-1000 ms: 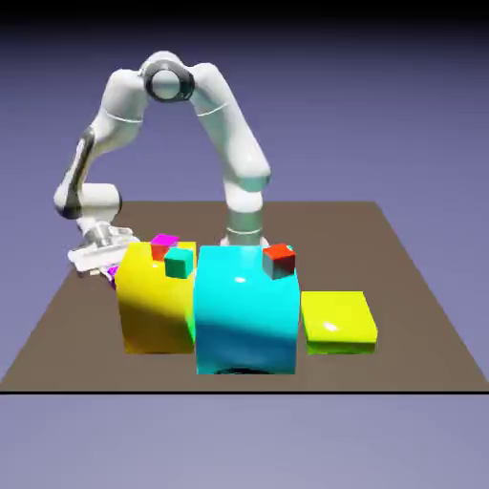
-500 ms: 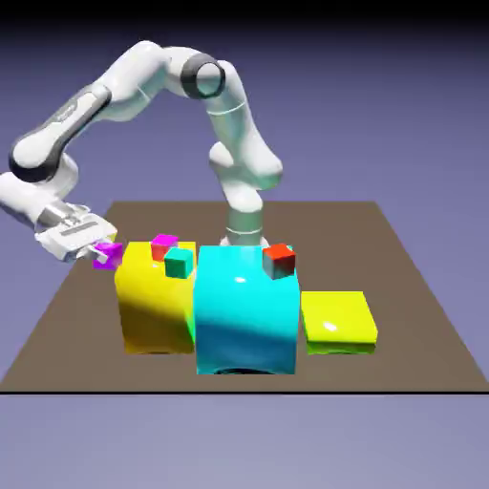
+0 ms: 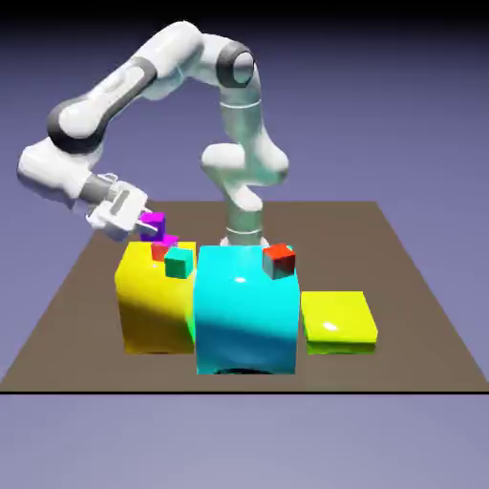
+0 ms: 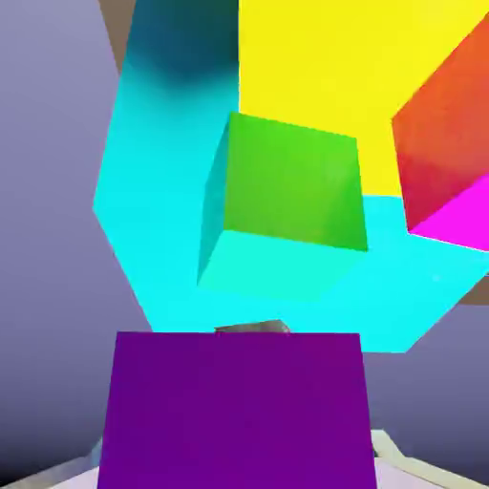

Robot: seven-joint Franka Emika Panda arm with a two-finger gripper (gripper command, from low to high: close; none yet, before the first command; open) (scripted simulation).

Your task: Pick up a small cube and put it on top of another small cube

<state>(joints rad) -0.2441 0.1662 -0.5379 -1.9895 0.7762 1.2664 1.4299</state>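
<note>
Magenta-pink on top and purple on its shaded sides, the small cube (image 3: 153, 223) sits clamped between the fingers of the gripper (image 3: 146, 225), held in the air just above the far left corner of the big yellow block (image 3: 153, 301). In the hand view this cube (image 4: 234, 411) fills the bottom of the picture as a purple face and hides both finger tips.

A second magenta cube (image 3: 168, 240) lies on the yellow block's top, just below and to the exterior view's right of the held one; its front side looks red, and a tiny teal cube (image 3: 178, 263) stands beside it.

Counted: two magenta cubes, one red cube, one teal cube, one big yellow block, one big cyan block (image 3: 246, 310) and one flat yellow-green slab (image 3: 337, 320). The red cube (image 3: 279, 258) rests on the cyan block's far right corner.

A little of the lying magenta cube is covered by the held one. All stand on a brown table (image 3: 420, 315).
</note>
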